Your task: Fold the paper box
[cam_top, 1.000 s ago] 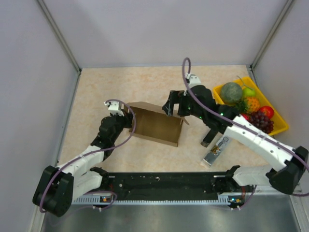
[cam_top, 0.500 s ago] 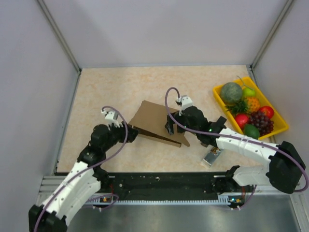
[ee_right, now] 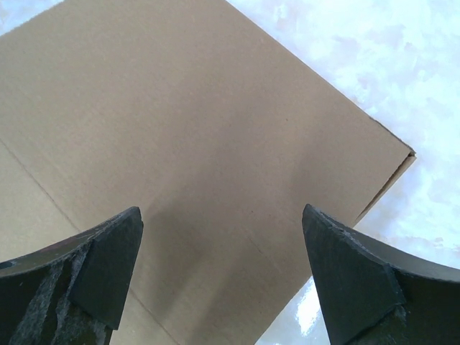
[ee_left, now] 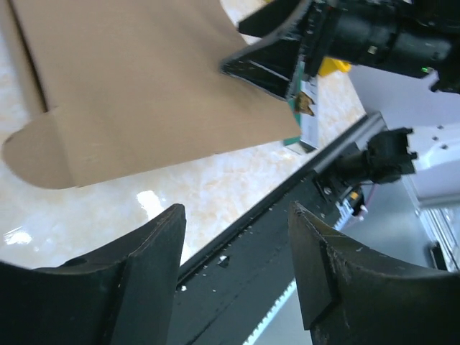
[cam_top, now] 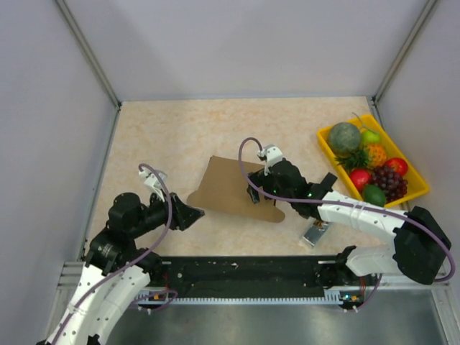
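Observation:
The paper box [cam_top: 228,187] stands on the table under its folded-down brown cardboard lid, with a rounded flap at its near-left corner. My left gripper [cam_top: 192,214] stands open just off that corner, apart from the lid, with nothing between its fingers. In the left wrist view the cardboard [ee_left: 136,93] fills the top and the left gripper [ee_left: 237,212] points at the black rail. My right gripper [cam_top: 252,192] hovers open over the lid's right part. In the right wrist view the cardboard [ee_right: 194,136] spreads under the open right gripper [ee_right: 223,215].
A yellow fruit tray [cam_top: 418,190] with several fruits stands at the right edge. A small silver and green packet [cam_top: 316,233] lies near the right arm. The black rail [cam_top: 244,273] runs along the near edge. Walls close in the left, back and right.
The box's lid went from open to folded down over the box. My left gripper opened, let go of it and drew back toward the near left. My right gripper came down over the lid.

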Motion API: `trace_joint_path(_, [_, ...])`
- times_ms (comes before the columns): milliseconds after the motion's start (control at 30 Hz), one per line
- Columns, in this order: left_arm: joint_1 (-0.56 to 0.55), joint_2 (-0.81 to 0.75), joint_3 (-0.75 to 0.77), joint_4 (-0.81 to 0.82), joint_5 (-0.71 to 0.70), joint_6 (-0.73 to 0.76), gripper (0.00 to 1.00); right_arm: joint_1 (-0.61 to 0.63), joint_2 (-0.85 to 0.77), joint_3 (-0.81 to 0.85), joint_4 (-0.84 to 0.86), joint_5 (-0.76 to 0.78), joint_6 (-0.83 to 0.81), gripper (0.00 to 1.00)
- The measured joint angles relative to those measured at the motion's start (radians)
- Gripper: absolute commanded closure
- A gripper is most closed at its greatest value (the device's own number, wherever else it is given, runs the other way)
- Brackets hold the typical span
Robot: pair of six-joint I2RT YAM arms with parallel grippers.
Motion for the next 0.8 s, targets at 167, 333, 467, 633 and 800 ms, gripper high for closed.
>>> trace_joint_path(167, [0.0,0.074,-0.036,0.061,-0.133,-0.01,0.35,0.0,0.003,0.0,-0.031,0.0,0.001,0.09])
trace_joint_path(333, [0.0,0.479,-0.001,0.183,-0.226,0.05,0.44,0.002,0.003,0.0,-0.122,0.015,0.025,0.09])
trace_joint_path(467, [0.001,0.689,0.042,0.186,-0.275,0.121,0.47,0.01,0.001,0.0,-0.222,0.016,0.069,0.08])
trace_joint_path(633, [0.002,0.725,0.021,0.235,-0.286,0.147,0.53,0.013,-0.002,0.0,-0.326,0.002,0.128,0.07])
trace_joint_path(800, [0.002,0.704,-0.021,0.266,-0.29,0.147,0.39,0.009,-0.031,-0.003,-0.378,-0.035,0.175,0.07])
